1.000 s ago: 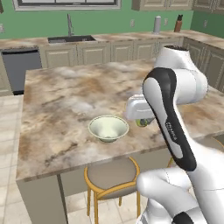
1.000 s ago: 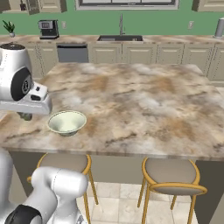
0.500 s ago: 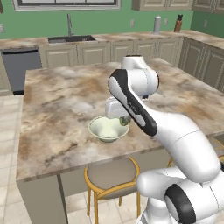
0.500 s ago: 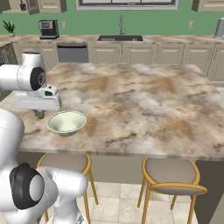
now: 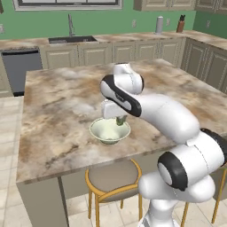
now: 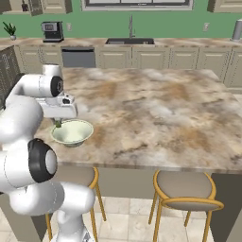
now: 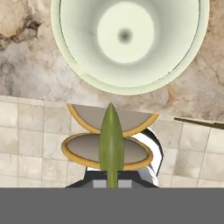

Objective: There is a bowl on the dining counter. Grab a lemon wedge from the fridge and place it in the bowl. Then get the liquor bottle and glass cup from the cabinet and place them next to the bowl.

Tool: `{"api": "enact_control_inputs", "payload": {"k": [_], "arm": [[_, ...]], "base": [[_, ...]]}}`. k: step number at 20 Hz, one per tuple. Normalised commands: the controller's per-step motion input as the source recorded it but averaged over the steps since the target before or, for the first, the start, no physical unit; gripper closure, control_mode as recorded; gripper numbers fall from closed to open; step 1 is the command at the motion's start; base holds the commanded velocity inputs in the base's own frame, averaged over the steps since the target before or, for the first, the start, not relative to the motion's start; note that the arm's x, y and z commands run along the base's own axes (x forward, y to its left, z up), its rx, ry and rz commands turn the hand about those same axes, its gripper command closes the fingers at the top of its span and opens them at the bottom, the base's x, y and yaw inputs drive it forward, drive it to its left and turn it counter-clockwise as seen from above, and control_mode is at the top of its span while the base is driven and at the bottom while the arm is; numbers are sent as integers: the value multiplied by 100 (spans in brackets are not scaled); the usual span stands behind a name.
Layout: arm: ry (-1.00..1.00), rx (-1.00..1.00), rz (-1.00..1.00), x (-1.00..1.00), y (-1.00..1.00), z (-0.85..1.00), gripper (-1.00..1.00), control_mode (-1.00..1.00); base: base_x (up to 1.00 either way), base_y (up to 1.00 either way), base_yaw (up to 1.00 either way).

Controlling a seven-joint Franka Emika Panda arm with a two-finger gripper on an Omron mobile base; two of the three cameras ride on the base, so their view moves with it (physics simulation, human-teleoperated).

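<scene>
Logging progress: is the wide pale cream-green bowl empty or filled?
Empty: the pale cream-green bowl shows a bare bottom; the yellow-green lemon wedge sits in the shut gripper.

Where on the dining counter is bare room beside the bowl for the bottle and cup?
Bare marble runs from the bowl right toward the far edge of the dining counter and back toward the sink side. Crowded only at the bowl's left, where the gripper holds the lemon wedge.
</scene>
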Motion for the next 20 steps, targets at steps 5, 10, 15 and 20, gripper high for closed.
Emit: {"api": "enact_control_inputs", "payload": {"k": [5, 10, 15, 20], "arm": [[3, 0, 0, 66, 0, -26, 100, -100], [5, -2, 0, 48, 0, -56, 100, -100], [5, -3, 0, 50, 0, -60, 100, -100], [2, 0, 0, 46, 0, -41, 100, -100]], "base": [[0, 0, 0], [0, 0, 0], [0, 0, 0], [0, 0, 0]]}}
